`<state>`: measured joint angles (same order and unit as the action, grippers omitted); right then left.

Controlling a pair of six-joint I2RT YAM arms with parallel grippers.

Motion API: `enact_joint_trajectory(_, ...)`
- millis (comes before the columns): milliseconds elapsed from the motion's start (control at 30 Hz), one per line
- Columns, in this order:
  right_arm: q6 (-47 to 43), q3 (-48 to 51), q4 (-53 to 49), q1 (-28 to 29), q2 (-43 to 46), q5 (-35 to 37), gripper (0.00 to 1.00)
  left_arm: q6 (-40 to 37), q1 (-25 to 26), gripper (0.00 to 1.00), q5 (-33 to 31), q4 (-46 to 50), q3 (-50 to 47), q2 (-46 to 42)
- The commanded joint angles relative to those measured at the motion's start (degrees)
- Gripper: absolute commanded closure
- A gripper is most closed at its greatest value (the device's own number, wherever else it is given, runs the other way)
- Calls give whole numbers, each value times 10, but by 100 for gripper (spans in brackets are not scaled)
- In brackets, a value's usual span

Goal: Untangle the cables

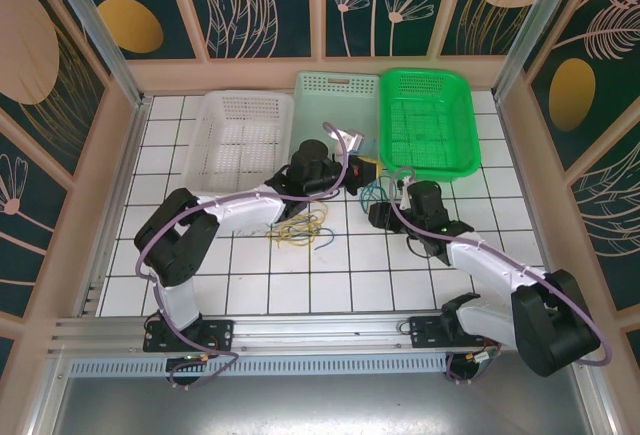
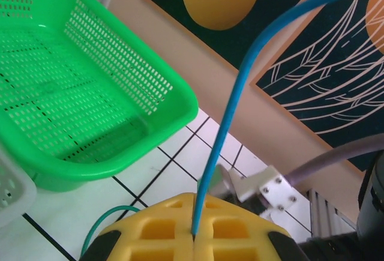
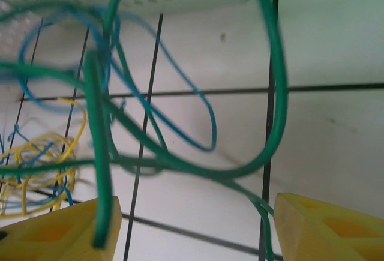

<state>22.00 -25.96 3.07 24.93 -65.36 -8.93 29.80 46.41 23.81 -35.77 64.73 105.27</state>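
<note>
Currently L gripper [image 2: 193,237] pinches blue cable [image 2: 234,105]; R gripper [image 3: 192,225] spread, green cable [image 3: 99,153] looped btwn its fingers.

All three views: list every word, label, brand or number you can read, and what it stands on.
None: no readable text anywhere. The green basket, white basket, pale basket and wall panels carry only holes or plant patterns.

The table [image 1: 250,285] is laid with white square tiles and dark grout. Dark teal wall panels [image 1: 260,5] with orange discs and pale leaf outlines, framed in beige, enclose three sides.
</note>
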Motion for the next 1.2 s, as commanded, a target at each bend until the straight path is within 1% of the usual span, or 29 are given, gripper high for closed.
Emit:
enact_joint_trajectory(0,-29,10,71,7,-5,23,36,24,-2,100,24,-33,-16,-19)
enact_joint_trajectory(67,-34,11,77,8,-15,3,45,27,-2,100,24,-33,-21,-21)
enact_joint_trajectory(133,-34,15,82,11,-26,-17,61,28,-1,100,18,-35,-20,-24)
enact_joint_trajectory(167,-35,18,83,12,-31,-26,65,29,-2,100,17,-37,-19,-24)
enact_joint_trajectory(200,-37,23,86,14,-36,-37,68,31,-2,100,15,-41,-17,-26)
enact_joint_trajectory(300,-45,34,97,16,-47,-73,68,38,-1,100,20,-55,-9,-29)
enact_joint_trajectory(367,-49,40,106,16,-50,-85,69,43,-1,100,26,-60,-2,-29)
enact_joint_trajectory(400,-51,42,106,17,-52,-87,72,46,-1,100,30,-61,1,-29)
enact_joint_trajectory(467,-53,45,99,17,-55,-73,79,49,-1,100,35,-62,4,-31)
enact_joint_trajectory(533,-53,48,93,17,-55,-61,92,53,-1,100,34,-65,0,-37)
enact_joint_trajectory(567,-53,49,91,17,-56,-59,97,54,-1,100,33,-65,-2,-41)
enact_joint_trajectory(600,-52,50,89,16,-56,-57,100,54,-2,100,31,-66,-5,-46)
enact_joint_trajectory(767,-32,34,59,11,-72,-40,100,51,-4,100,21,-63,-14,-67)
enact_joint_trajectory(867,-14,19,29,9,-82,-27,100,47,-11,100,14,-57,-19,-103)
enact_joint_trajectory(933,-11,17,13,12,-69,-29,100,42,-12,100,13,-50,-20,-114)
enact_joint_trajectory(967,-13,21,11,15,-53,-27,89,40,-12,100,15,-46,-20,-115)
enact_joint_trajectory(1000,-18,28,12,21,-31,-26,76,42,-12,100,19,-44,-21,-115)
enact_joint_trajectory(1033,-21,35,11,25,-4,-21,61,45,-12,100,23,-43,-21,-113)
enact_joint_trajectory(1067,-22,41,8,27,18,-14,49,48,-12,100,25,-44,-23,-110)
enact_joint_trajectory(1100,-24,47,4,27,45,-8,39,52,-12,100,25,-46,-25,-106)
enact_joint_trajectory(1133,-29,52,-2,27,70,-5,33,57,-12,100,25,-48,-27,-102)
enact_joint_trajectory(1167,-31,56,-7,27,91,-3,29,60,-12,100,26,-52,-28,-97)
